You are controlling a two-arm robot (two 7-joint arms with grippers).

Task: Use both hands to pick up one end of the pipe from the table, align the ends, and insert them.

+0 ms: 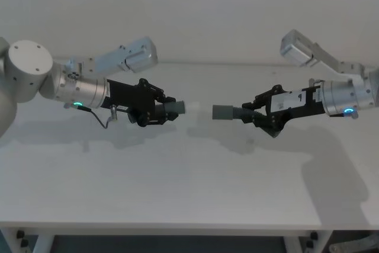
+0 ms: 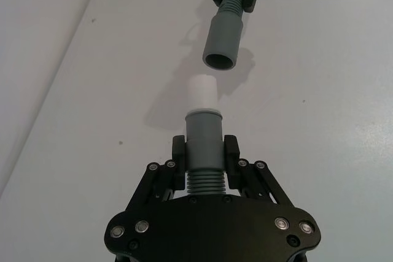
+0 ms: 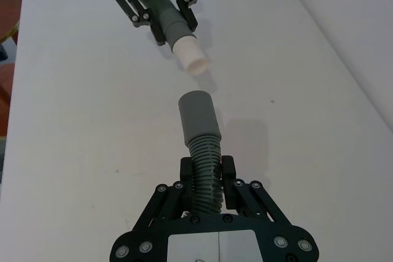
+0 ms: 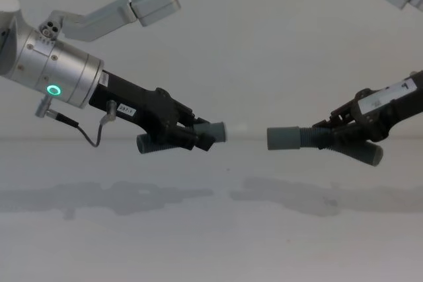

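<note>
Both pipe pieces hang above the table (image 1: 177, 182), their ends facing each other across a short gap. My left gripper (image 1: 159, 112) is shut on the grey cuff of one piece; the cuff (image 2: 202, 133) sticks out with a white tip (image 2: 201, 92). My right gripper (image 1: 260, 114) is shut on the other ribbed piece (image 3: 206, 157), whose open grey cuff (image 3: 198, 118) points at the white tip (image 3: 190, 58). In the chest view the left cuff (image 4: 215, 131) sits slightly higher than the right cuff (image 4: 283, 139). The open mouth of that cuff (image 2: 222, 41) lies a little to one side of the tip.
A thin cable (image 1: 103, 124) loops below the left wrist. The table's front edge (image 1: 177, 224) runs along the bottom of the head view, and a plain wall stands behind. A brown object (image 3: 7, 10) shows past the table's side.
</note>
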